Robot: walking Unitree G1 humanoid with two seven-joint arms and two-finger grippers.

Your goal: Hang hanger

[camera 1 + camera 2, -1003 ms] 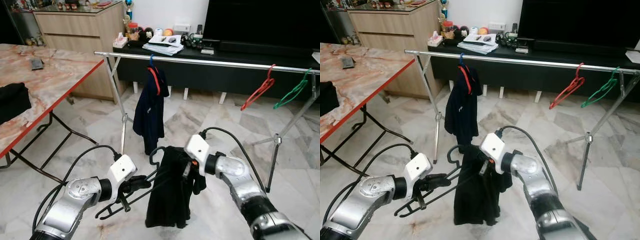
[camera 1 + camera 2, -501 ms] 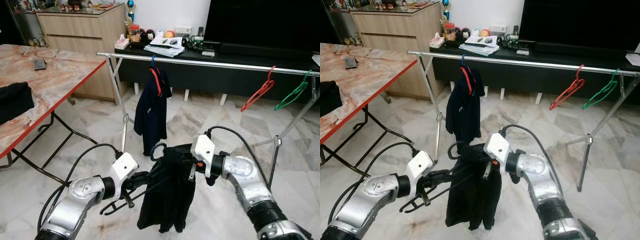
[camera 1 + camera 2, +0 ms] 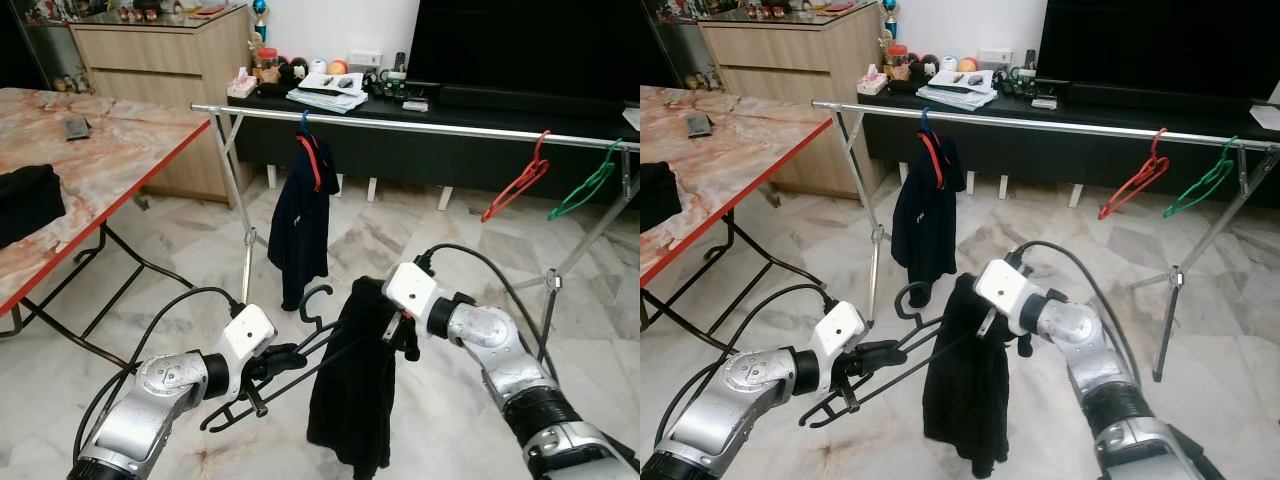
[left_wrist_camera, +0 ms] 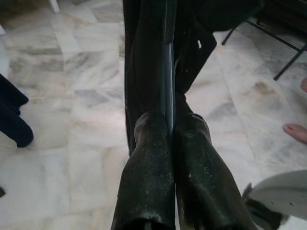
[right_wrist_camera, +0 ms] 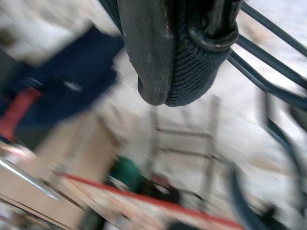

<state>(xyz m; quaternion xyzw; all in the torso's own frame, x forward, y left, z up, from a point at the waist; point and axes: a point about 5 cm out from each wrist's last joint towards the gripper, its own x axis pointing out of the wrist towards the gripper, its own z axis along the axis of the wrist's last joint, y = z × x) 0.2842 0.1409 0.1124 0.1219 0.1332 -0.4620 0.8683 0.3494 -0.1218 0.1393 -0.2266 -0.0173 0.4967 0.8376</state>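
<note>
Since half a second ago the right gripper (image 3: 392, 322) has shifted its end of the black garment (image 3: 358, 390), which now hangs in a longer, narrower drape, and the black hanger (image 3: 300, 345) tilts up more steeply toward the clothes rail (image 3: 420, 125).

The hanger is in front of and well below the rail, its hook (image 3: 313, 299) pointing up and clear of the bar. The left gripper (image 3: 283, 357) holds the hanger's lower end; in the left wrist view its two fingers (image 4: 149, 172) are pressed together on the thin hanger bar, with the garment beyond them and a person's bare toes (image 4: 296, 130) on the marble floor (image 4: 57, 96), which the head views do not show. The right wrist view, blurred, shows a finger (image 5: 148, 48) clamped against a ribbed edge of the garment.

On the rail a dark blue garment (image 3: 300, 215) hangs near its left end, just beyond the hook; a red hanger (image 3: 518, 180) and a green hanger (image 3: 585, 180) hang near its right end. A marble-topped table (image 3: 90, 150) stands left of the rail.
</note>
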